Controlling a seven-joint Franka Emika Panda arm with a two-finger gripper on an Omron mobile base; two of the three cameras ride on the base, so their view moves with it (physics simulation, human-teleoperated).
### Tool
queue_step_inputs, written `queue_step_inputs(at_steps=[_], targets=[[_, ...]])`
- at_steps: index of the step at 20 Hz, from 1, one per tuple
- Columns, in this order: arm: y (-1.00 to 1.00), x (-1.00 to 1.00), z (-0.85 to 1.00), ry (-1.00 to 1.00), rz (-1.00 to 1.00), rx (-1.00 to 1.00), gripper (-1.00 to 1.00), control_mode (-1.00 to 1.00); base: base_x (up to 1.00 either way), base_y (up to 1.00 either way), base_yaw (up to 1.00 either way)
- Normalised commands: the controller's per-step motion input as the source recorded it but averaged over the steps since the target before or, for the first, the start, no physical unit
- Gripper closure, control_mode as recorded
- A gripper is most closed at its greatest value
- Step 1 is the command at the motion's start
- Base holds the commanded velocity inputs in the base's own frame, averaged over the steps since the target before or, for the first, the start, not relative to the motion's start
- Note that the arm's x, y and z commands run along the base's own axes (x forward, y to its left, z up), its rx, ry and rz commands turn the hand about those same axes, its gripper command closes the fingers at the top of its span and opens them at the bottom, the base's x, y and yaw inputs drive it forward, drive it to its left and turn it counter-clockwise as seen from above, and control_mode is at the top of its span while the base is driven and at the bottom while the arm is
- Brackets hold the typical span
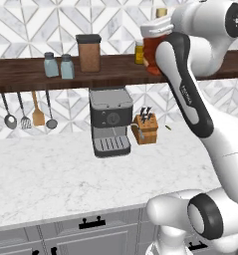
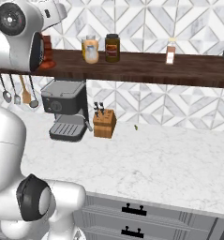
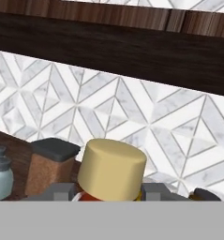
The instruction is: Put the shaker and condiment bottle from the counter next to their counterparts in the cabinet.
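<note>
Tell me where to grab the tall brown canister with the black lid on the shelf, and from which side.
Grip the brown canister around its body, below the black lid, coming in level from the wooden shelf's open front. It stands upright with the tiled wall behind, and a shaker stands close on its left, so jaws should probably close across its sides.

White marble desk (image 1: pixel 51 174) stretching wide, lightly veined. Behind it, a wall of grey-and-white diamond tiles (image 2: pixel 179 108). Grey drawers (image 2: pixel 146 215) with black handles sit under the desk edge. A dark coffee machine (image 1: pixel 110 122) stands against the wall, a wooden knife block (image 1: pixel 145 130) just beside it. Utensils (image 1: pixel 26 112) hang in a row at the left.
</note>
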Motion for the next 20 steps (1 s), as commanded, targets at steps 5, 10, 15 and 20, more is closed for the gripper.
queue_step_inputs(at_steps=[5,10,15,20], targets=[[0.00,0.22,0.00,-0.06,0.00,0.00,1.00,-1.00,0.00,0.00,0.00],[0.00,0.24,-0.02,-0.05,0.00,0.00,1.00,-1.00,0.00,0.00,0.00],[0.00,0.13,-0.13,-0.01,0.00,0.00,1.00,-1.00,0.00,0.00,0.00],[0.00,0.18,-0.07,0.00,0.00,0.00,1.00,-1.00,0.00,0.00,0.00]])
